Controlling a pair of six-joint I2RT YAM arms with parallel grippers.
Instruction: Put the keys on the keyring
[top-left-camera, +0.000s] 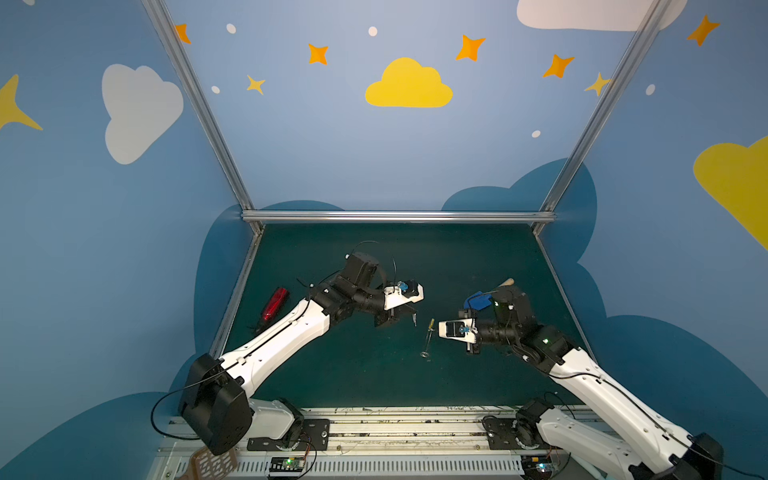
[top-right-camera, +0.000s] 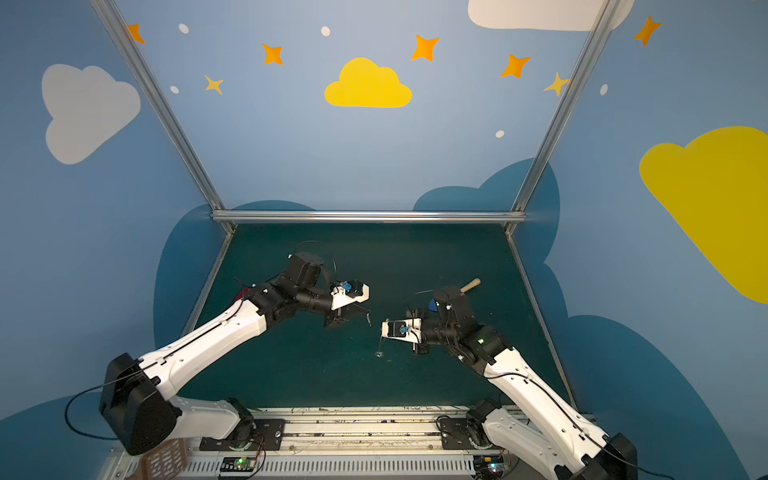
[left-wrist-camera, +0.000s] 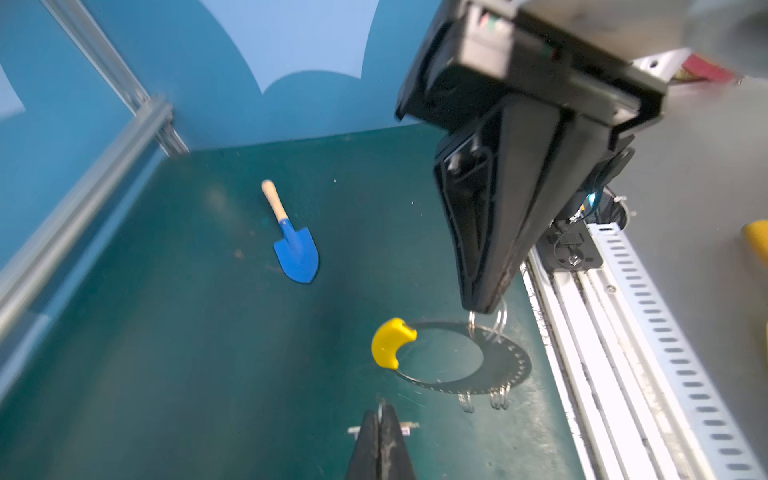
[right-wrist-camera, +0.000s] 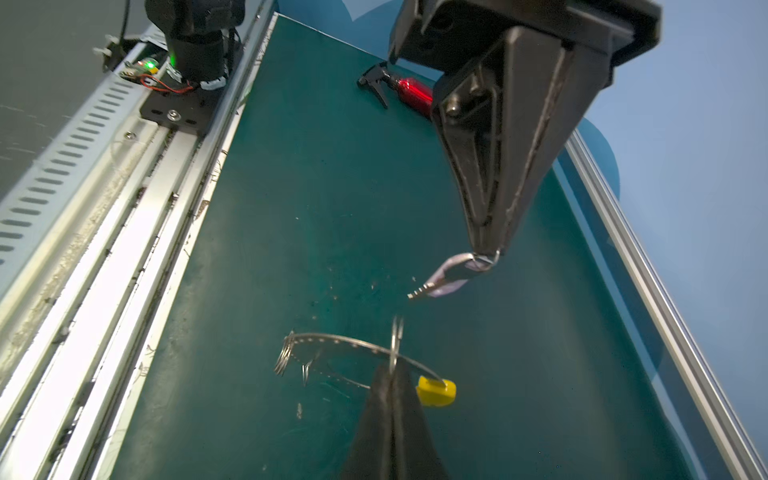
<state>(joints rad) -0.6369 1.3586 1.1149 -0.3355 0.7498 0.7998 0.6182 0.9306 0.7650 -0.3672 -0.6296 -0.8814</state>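
The right gripper (left-wrist-camera: 483, 306) pinches a small loop (left-wrist-camera: 501, 316) on the keyring (left-wrist-camera: 509, 369); the closed left gripper (left-wrist-camera: 380, 412) apparently clamps the keys (left-wrist-camera: 409, 425).

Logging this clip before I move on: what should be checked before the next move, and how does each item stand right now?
1. Left gripper shut on the keys: ok.
2. Right gripper shut on a small loop of the keyring: ok.
3. Keys threaded on the keyring: not ok; the key tip sits apart from the held loop.
4. Key's own split loop lined up with that loop: cannot tell, it is hidden at the fingertips.
5. Blue shovel and red spray bottle lying away from both grippers: ok.
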